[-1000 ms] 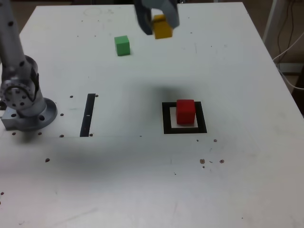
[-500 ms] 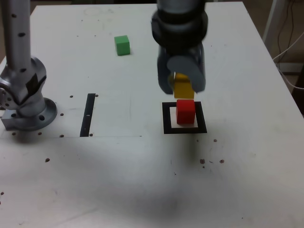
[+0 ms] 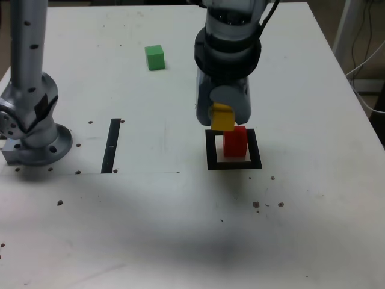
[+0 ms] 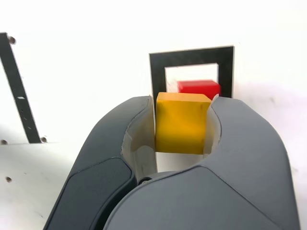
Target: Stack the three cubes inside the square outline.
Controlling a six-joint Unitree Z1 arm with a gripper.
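Above the square outline (image 3: 212, 158): one claw (image 4: 178, 125), gripping the yellow cube (image 4: 180, 125); the red cube (image 3: 235, 143) within the outline, the green (image 3: 155, 58) well apart on the surface (image 3: 313, 198). Step in hand, as judged: second layer; next move calls for centring yellow over red, then lowering and release.

My wrist view glares nearly white across the upper frame; outside, soft shadow dims the table's (image 3: 325, 229) lower centre.

red cube (image 4: 199, 88) partly hidden behind the yellow cube (image 4: 180, 124), arm (image 3: 27, 54) cut off at the exterior view's top edge
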